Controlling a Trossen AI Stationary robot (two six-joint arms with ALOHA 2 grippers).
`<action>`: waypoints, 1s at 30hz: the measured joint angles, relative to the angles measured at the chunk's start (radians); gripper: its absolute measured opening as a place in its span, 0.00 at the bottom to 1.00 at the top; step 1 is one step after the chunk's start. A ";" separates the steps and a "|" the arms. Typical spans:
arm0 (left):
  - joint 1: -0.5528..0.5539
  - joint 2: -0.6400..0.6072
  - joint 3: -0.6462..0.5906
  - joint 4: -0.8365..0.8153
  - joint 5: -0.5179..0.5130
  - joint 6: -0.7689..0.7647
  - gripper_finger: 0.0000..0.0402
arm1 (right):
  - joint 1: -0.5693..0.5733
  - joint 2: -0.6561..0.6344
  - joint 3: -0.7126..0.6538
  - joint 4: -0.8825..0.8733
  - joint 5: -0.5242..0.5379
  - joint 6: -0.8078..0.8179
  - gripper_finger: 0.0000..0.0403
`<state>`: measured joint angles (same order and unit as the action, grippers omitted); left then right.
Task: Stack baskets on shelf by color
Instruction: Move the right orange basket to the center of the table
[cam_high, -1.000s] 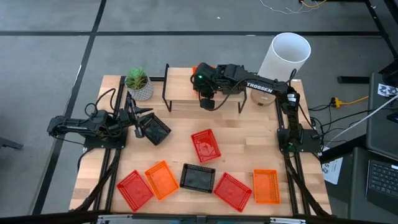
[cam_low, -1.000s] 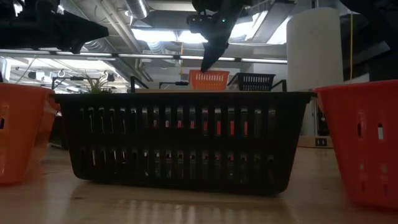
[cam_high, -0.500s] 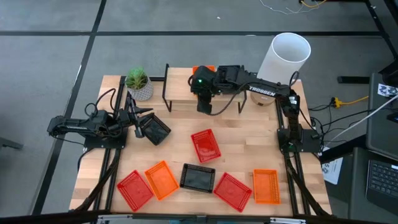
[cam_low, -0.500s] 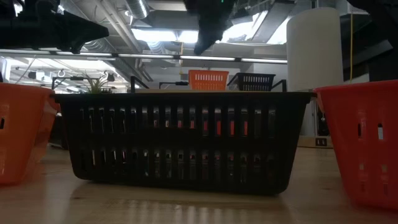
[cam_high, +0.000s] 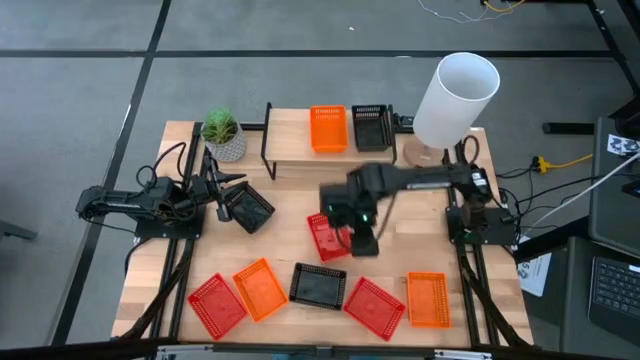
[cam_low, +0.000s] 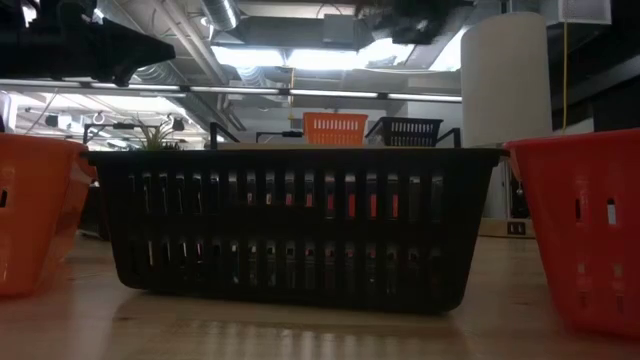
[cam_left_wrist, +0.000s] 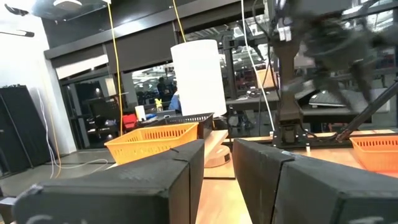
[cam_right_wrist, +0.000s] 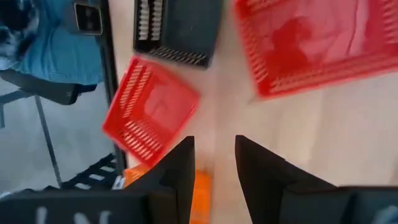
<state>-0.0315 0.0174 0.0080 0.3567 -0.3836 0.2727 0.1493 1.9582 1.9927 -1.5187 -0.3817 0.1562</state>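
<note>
The shelf (cam_high: 300, 150) stands at the table's far edge and carries an orange basket (cam_high: 328, 128) and a black basket (cam_high: 371, 126) side by side. A red basket (cam_high: 322, 232) lies mid-table, partly under my right arm. My right gripper (cam_high: 362, 240) hovers open beside it, pointing down; its wrist view shows the open fingers (cam_right_wrist: 214, 168) over bare table between that red basket (cam_right_wrist: 305, 43) and another red one (cam_right_wrist: 149, 118). Five baskets lie in a row along the near edge. My left gripper (cam_high: 222, 195) waits open at the left, a black basket (cam_high: 252, 210) lying close beside it.
A potted plant (cam_high: 222, 133) stands left of the shelf and a tall white cylinder (cam_high: 455, 90) to its right. The near row is red (cam_high: 216, 303), orange (cam_high: 260, 289), black (cam_high: 318, 285), red (cam_high: 374, 305), orange (cam_high: 427, 299). Bare wood lies right of the middle red basket.
My right gripper has left the orange basket on the shelf. It rose, then swung fast toward the table's near edge and now hangs over mid-table by the red basket. The orange basket stays on the shelf beside the black one.
</note>
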 joint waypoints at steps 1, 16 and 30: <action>0.000 0.000 0.000 0.000 0.001 0.000 0.20 | 0.036 -0.012 -0.037 -0.013 0.019 0.050 0.29; 0.000 0.001 0.000 -0.004 0.010 -0.042 0.20 | 0.478 -0.274 -0.782 0.580 -0.036 1.124 0.29; 0.000 0.001 0.000 -0.004 0.011 -0.061 0.20 | 0.574 -0.281 -1.098 0.746 0.083 1.305 0.29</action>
<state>-0.0315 0.0185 0.0082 0.3523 -0.3729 0.2115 0.7232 1.6775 0.8946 -0.7726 -0.2986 1.4614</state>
